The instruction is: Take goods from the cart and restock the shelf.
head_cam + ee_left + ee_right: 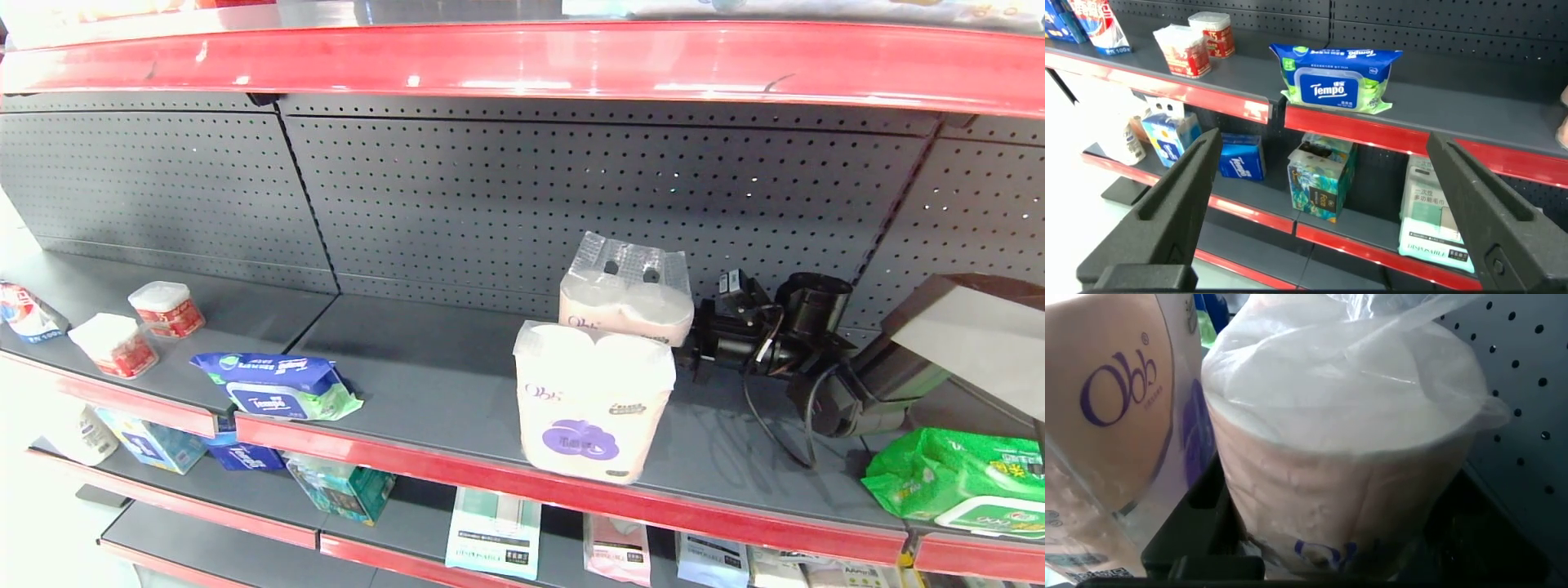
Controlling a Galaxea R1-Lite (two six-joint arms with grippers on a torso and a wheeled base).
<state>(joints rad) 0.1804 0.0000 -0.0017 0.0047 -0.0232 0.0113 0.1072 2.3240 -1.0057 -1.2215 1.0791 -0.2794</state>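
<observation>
- Landmark: we take the front plastic-wrapped pack of white toilet rolls (589,400), which stands upright at the red front lip of the grey metal shelf (424,384).
- The rear plastic-wrapped pack of toilet rolls (627,298) stands on the same shelf, just behind the front pack and nearer the perforated back wall.
- The right claw (700,339) sits behind and to the right of the front pack. Its black fingers (1204,510) flank the rear pack's lower part and clamp it.
- The left claw (1323,139) is spread wide and holds nothing.
- A blue flat pack of wet wipes (277,385) lies to the left of the front pack, at the shelf lip.
- Two small clear tubs with red labels (167,309) stand farther left.
- A green pack of wipes (963,482) lies well to the right of the front pack.
</observation>
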